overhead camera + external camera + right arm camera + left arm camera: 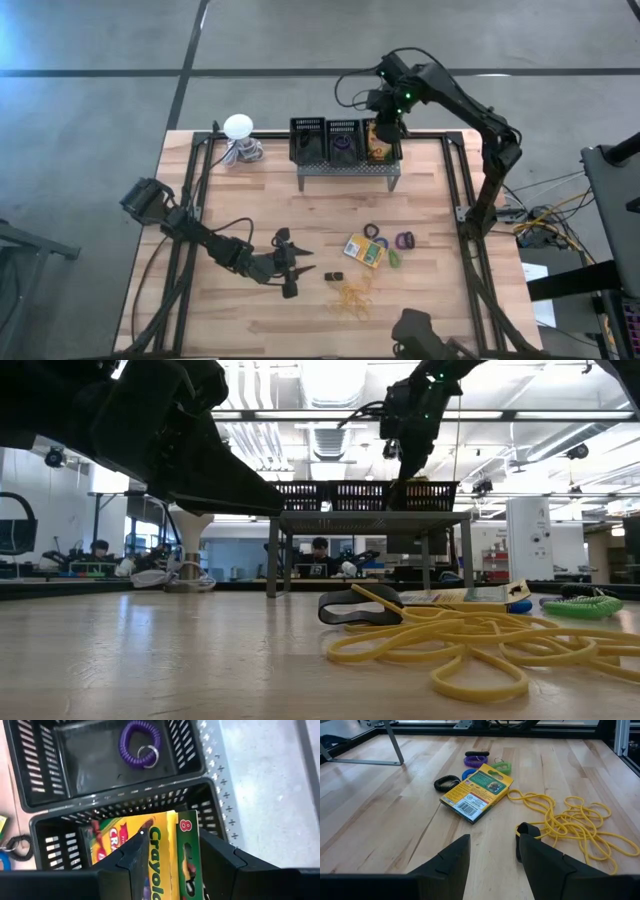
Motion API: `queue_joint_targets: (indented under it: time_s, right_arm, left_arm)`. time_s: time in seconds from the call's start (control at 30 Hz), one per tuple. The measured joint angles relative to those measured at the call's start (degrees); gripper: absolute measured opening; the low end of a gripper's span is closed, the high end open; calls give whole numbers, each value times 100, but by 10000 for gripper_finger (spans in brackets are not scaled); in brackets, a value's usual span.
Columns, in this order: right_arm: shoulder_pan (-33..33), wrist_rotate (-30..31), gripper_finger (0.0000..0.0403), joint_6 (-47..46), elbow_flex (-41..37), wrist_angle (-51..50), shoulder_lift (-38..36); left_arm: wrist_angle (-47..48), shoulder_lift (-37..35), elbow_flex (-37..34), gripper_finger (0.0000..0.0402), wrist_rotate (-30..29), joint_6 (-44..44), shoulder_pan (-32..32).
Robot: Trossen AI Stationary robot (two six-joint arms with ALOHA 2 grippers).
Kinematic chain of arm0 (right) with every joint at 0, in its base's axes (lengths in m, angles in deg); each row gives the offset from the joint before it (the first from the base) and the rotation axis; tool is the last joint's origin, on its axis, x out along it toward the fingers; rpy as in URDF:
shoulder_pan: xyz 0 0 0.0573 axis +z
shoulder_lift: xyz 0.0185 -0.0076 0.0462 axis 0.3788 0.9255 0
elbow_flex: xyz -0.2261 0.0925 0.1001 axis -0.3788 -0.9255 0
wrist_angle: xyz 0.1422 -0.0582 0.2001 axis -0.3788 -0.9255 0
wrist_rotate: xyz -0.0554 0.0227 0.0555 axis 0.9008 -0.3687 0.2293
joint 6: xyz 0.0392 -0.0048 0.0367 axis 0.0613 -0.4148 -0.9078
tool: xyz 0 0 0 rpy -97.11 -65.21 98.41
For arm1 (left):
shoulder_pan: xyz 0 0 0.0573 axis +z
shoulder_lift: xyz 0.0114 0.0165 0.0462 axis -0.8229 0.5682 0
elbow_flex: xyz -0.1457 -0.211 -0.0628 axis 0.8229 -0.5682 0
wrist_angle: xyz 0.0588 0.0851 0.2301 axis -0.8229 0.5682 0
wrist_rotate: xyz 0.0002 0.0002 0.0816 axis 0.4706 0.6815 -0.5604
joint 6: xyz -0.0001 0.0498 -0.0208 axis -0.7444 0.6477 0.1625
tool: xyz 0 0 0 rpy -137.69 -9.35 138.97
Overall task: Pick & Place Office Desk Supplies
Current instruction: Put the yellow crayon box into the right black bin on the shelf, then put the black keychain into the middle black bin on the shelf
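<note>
My right gripper [385, 130] reaches down into the right-hand black basket [55, 840] on the grey stand [345, 172], part open over a yellow-and-green crayon box [170, 827]. A second crayon box [364, 250] lies flat on the table among purple, black, blue and green coil rings [476, 762]. Near it are a heap of yellow rubber bands [575, 825] and a small black clip [334, 274]. My left gripper [492, 850] hovers open, low over the table, just to the left of that clip [526, 829]. A purple coil ring [140, 742] lies in the middle basket. My right gripper does not grip the crayon box with its two fingers, whose tips [137, 845] stand at either side of the box's yellow, lettered side [160, 865]. It comes from above, pointing down into the basket. The box's far end [172, 815] is down inside the basket.
The stand carries three black baskets in a row near the table's far edge. A white ball-shaped object [238, 127] with a cord sits at the far left. Bare wood lies between the stand and the loose items. On the box in the basket, more yellow crayon-box print [107, 842] shows.
</note>
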Motion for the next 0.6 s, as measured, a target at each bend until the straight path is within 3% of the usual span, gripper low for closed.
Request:
queue_joint_targets:
  time_s: [0.27,0.6]
  right_arm:
    - [-2,-5,151,81,-206,114,0]
    - [-2,-1,195,-117,105,496,2]
  left_arm:
    - [0,0,0,173,0,2,0]
    - [7,0,0,173,0,4,0]
